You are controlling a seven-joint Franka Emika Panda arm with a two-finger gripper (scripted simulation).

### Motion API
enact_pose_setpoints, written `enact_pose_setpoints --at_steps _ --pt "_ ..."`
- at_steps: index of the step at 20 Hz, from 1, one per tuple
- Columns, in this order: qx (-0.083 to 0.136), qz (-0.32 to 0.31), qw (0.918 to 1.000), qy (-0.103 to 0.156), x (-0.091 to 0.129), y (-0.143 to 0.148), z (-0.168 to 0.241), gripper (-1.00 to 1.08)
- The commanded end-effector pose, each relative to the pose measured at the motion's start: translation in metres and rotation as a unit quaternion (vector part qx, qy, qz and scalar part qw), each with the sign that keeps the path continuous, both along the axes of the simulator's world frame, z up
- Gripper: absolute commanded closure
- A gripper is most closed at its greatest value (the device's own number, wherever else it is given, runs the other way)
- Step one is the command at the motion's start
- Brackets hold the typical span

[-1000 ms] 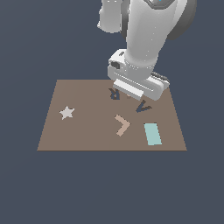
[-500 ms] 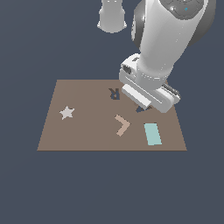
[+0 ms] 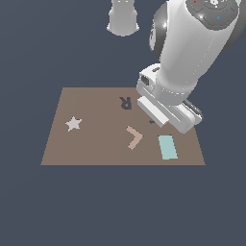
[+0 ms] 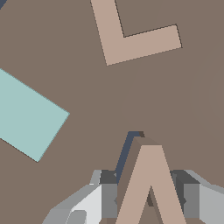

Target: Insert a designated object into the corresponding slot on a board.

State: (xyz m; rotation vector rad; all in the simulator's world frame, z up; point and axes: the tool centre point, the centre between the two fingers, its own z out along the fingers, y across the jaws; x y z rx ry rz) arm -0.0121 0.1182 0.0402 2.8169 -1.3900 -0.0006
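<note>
V piece [image 4: 150, 183] sits clenched in claw [image 4: 148, 199], apex pointing away from wrist, low over board [image 3: 96, 144]. Navy slot [image 4: 127, 151] peeks out beside its apex, mostly hidden, so piece looks slightly offset from cut-out; small shift likely needed.
</note>
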Motion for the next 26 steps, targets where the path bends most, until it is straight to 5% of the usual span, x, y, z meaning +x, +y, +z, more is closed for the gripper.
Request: enact_pose_setpoints --at_steps 1,16,17,26 --pt "0.0 -0.007 1.0 0.0 0.003 0.001 0.0 1.08" --pt "0.0 -0.005 1.0 0.0 0.002 0.0 -0.01 1.08" --pt "0.0 -0.005 1.0 0.0 0.002 0.0 -0.01 -0.92" --pt "0.0 -0.005 1.0 0.0 0.002 0.0 -0.01 -0.92"
